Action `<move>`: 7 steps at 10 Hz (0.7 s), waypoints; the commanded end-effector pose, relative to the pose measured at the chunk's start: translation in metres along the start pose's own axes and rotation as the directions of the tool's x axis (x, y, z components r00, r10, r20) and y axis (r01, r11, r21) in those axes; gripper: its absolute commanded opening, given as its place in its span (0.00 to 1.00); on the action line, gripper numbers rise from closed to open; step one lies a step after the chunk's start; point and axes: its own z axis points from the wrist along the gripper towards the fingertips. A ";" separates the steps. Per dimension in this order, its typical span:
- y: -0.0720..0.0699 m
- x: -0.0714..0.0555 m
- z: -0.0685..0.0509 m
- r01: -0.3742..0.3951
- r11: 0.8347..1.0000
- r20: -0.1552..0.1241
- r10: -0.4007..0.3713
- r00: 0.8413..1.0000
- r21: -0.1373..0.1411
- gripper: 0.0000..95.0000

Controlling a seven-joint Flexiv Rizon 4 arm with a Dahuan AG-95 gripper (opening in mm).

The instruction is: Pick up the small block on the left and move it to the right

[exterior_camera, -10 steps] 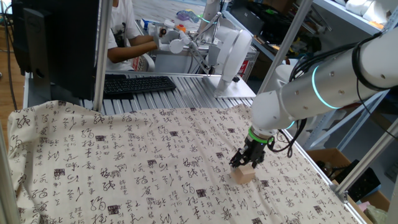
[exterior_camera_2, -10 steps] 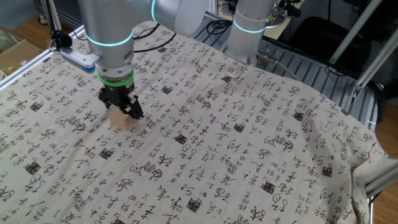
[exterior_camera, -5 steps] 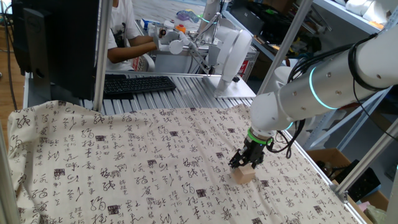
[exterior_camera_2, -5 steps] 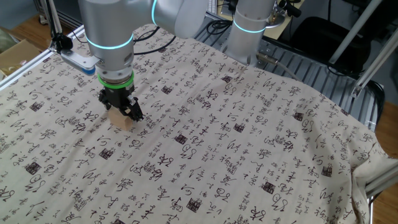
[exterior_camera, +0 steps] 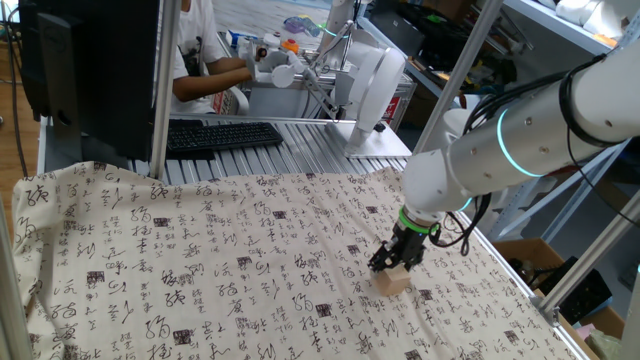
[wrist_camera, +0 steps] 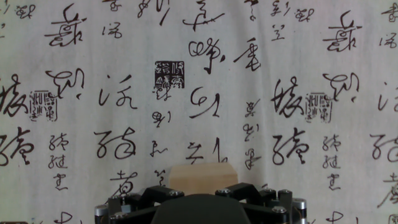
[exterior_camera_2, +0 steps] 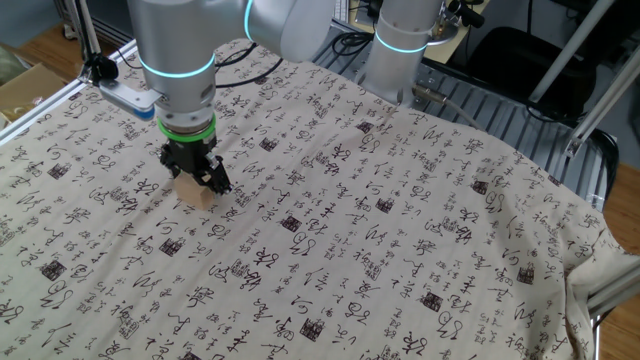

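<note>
Now the claw (exterior_camera: 397, 258) is down low over the surface (exterior_camera: 200, 260), and the small block (exterior_camera: 392, 281) sits directly beneath it, resting on the calligraphy-printed cloth (exterior_camera: 150, 290) that covers the surface. From one fixed view the dark fingers reach down to the block's top edge, but whether they actually pinch it or merely flank it cannot be told from here.

Over to the other fixed view: the claw (exterior_camera_2: 193, 172) hangs straight down from the silver arm (exterior_camera_2: 178, 50) with its green-ringed wrist, and the small block (exterior_camera_2: 198, 193) peeks out from between the fingertips, a light-tan cube with plain faces. The fingers look to straddle the block's upper part, touching or very nearly touching it; the block's base is on the cloth (exterior_camera_2: 350, 230).

And the hand view: the claw's black body (wrist_camera: 200, 208) fills the bottom edge of the frame, and the small block (wrist_camera: 203, 177) shows as a pale rectangle immediately ahead of it, centred between where the fingers would be. The fingertips themselves are hidden, so how wide the claw stands is not clear. Past the block, only the cloth (wrist_camera: 199, 74) with its black characters and square seal marks spreads across the view.

Behind the surface in the first fixed view, a black keyboard (exterior_camera: 222, 135) lies on a ribbed metal bench, well apart from the claw.
</note>
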 end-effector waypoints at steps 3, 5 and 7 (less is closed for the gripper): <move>0.000 0.000 0.004 0.002 1.000 0.003 -0.002 1.000 -0.007 0.60; 0.000 0.000 0.005 0.022 1.000 0.003 -0.022 1.000 0.005 0.40; -0.001 0.000 0.003 0.019 0.999 -0.012 -0.020 1.000 -0.047 0.00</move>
